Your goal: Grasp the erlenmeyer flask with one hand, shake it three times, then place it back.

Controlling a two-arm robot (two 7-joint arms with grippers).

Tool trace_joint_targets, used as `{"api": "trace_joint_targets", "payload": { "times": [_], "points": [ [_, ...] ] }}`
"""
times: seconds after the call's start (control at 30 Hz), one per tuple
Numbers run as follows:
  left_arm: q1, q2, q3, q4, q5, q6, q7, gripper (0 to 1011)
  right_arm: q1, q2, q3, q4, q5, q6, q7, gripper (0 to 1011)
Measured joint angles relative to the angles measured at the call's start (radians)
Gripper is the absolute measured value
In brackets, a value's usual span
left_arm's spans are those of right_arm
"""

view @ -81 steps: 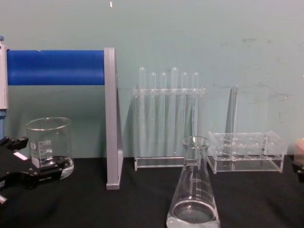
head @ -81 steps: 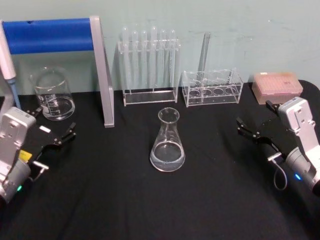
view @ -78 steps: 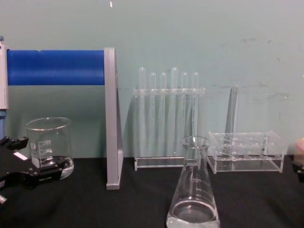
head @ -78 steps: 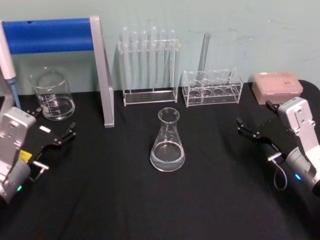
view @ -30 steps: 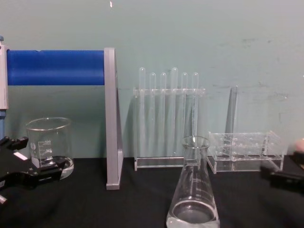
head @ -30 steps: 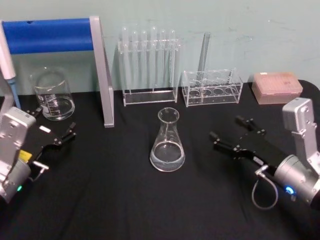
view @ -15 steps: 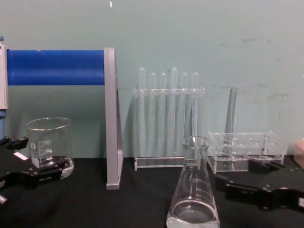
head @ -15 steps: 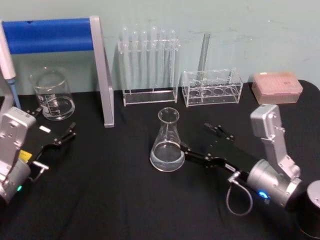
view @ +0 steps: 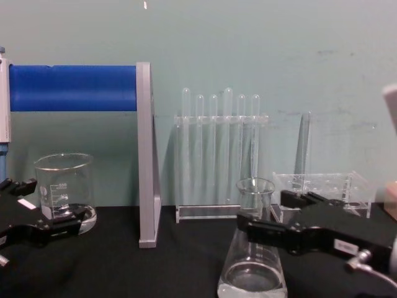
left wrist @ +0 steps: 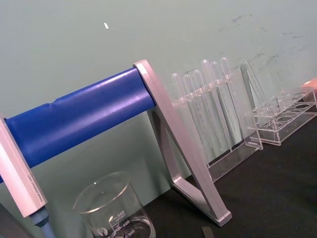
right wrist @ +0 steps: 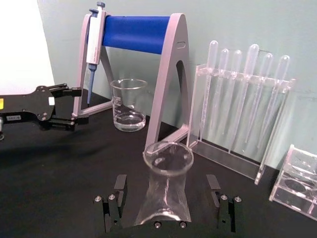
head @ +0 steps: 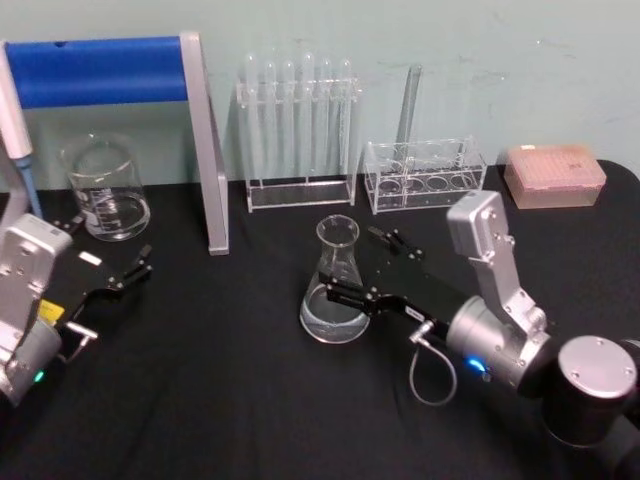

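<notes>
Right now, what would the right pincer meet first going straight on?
Likely the erlenmeyer flask: it stands between the open fingers of the right pincer, just ahead of the palm.

A pale green wall (head: 550,60), faintly scuffed, rises straight behind the table (head: 220,400) covered in black cloth.

We see the clear conical erlenmeyer flask (head: 335,266) standing upright on the black table (head: 220,385), between the spread fingers of our right end effector (head: 347,261).
</notes>
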Motion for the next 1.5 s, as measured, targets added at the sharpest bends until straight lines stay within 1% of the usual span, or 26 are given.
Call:
{"api": "trace_joint_targets", "payload": {
  "times": [0.3,0.47,0.63,1.0,1.13,1.2,1.23,1.27,1.3,1.33,1.37,1.4,1.5],
  "points": [
    [0.000,0.000,0.000,0.000,0.000,0.000,0.000,1001,0.058,-0.063,0.000,0.078,-0.027,-0.002,0.005,1000],
    [0.000,0.000,0.000,0.000,0.000,0.000,0.000,1001,0.074,-0.084,0.006,0.101,-0.037,0.002,0.012,1000],
    [0.000,0.000,0.000,0.000,0.000,0.000,0.000,1001,0.078,-0.094,0.009,0.108,-0.048,0.006,0.018,1000],
    [0.000,0.000,0.000,0.000,0.000,0.000,0.000,1001,0.077,-0.090,0.009,0.106,-0.047,0.007,0.017,1000],
    [0.000,0.000,0.000,0.000,0.000,0.000,0.000,1001,0.076,-0.090,0.009,0.105,-0.046,0.007,0.017,944],
    [0.000,0.000,0.000,0.000,0.000,0.000,0.000,1001,0.076,-0.089,0.009,0.104,-0.045,0.007,0.016,873],
    [0.000,0.000,0.000,0.000,0.000,0.000,0.000,1001,0.076,-0.089,0.009,0.104,-0.045,0.007,0.016,873],
    [0.000,0.000,0.000,0.000,0.000,0.000,0.000,1001,0.075,-0.089,0.009,0.104,-0.044,0.007,0.016,825],
    [0.000,0.000,0.000,0.000,0.000,0.000,0.000,1001,0.075,-0.089,0.009,0.104,-0.044,0.007,0.016,812],
    [0.000,0.000,0.000,0.000,0.000,0.000,0.000,1001,0.075,-0.089,0.009,0.104,-0.044,0.007,0.016,772],
    [0.000,0.000,0.000,0.000,0.000,0.000,0.000,1001,0.075,-0.089,0.009,0.104,-0.044,0.007,0.016,772],
    [0.000,0.000,0.000,0.000,0.000,0.000,0.000,1001,0.075,-0.089,0.009,0.104,-0.044,0.007,0.016,715],
    [0.000,0.000,0.000,0.000,0.000,0.000,0.000,1001,0.075,-0.088,0.009,0.103,-0.043,0.007,0.016,637]
  ]
}}
